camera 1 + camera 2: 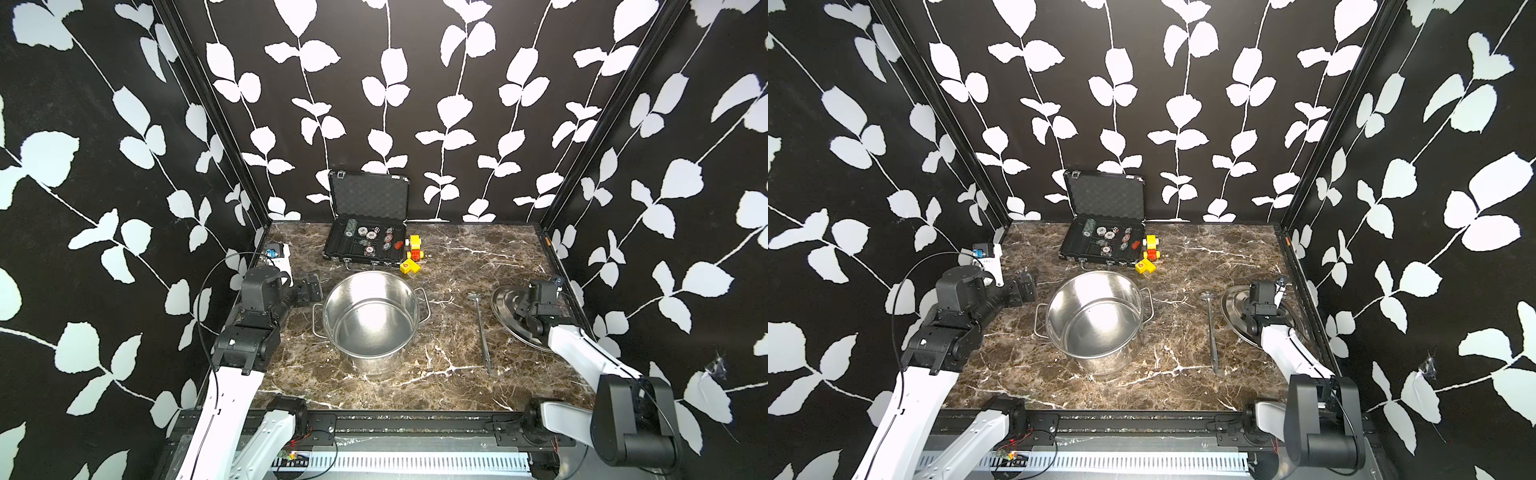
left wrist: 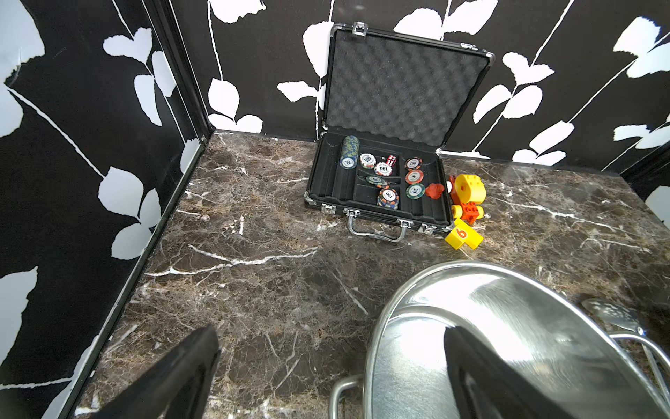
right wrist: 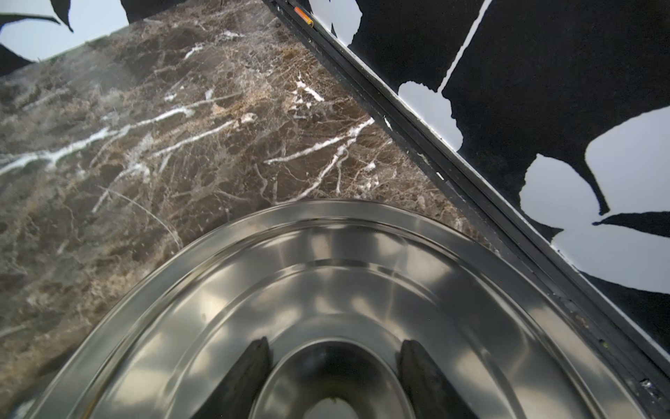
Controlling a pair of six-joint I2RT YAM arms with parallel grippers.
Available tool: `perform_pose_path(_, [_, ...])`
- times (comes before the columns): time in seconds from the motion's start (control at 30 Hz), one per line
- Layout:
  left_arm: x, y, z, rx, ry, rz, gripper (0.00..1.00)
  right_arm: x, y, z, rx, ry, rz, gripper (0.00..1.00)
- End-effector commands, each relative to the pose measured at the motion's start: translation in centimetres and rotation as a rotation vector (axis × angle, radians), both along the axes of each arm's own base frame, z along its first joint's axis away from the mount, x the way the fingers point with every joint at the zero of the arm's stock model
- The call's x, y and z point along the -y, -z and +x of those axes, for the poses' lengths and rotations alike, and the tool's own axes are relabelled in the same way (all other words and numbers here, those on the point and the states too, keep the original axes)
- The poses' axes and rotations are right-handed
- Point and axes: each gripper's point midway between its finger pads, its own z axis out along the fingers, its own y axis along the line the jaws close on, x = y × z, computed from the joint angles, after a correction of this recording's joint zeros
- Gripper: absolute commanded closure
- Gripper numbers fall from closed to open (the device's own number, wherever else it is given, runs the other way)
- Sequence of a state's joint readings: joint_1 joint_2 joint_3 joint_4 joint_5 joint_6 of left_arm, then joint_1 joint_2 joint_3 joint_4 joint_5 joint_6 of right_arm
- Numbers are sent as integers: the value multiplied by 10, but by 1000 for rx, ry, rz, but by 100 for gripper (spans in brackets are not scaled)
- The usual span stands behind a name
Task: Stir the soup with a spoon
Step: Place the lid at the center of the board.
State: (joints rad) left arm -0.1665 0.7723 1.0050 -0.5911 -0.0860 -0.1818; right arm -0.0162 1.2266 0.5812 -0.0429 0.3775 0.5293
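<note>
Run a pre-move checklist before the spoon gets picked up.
1. Pot uncovered: ok, lid is off, at the right.
2. Spoon reachable: ok, flat on the table between pot and lid, touching neither.
3. Right hand free: not ok, closed on the lid's knob.
4. Left hand free: ok, open, empty, beside the pot.
5. Pot filled: no, bare steel inside.
</note>
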Motion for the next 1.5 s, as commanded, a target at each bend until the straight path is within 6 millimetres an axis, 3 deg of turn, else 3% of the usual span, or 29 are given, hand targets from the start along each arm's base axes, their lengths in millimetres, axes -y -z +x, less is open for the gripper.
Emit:
perform_pose_path(0.0, [-1,-4,2,29,2,8,1,-1,-5,0,50,77,80,55])
perform_pose_path(0.27, [3,-1,2,10,28,23,1,-7,12,-11,51,151,57,51])
perform_pose_path(0.53, [1,0,-2,-7,36,54,1,-9,44,-30,2,222,59,41])
perform_pose_path(0.8, [-2,2,-5,-6,23,55,1,-11,46,-31,-19,216,60,33])
perform_pose_path(1.2, [-6,-5,-9,17,6,72,1,-14,45,-29,-36,188,53,30])
perform_pose_path(1.47, [-11,-14,-12,57,-8,100,1,-24,25,-24,-68,66,34,23])
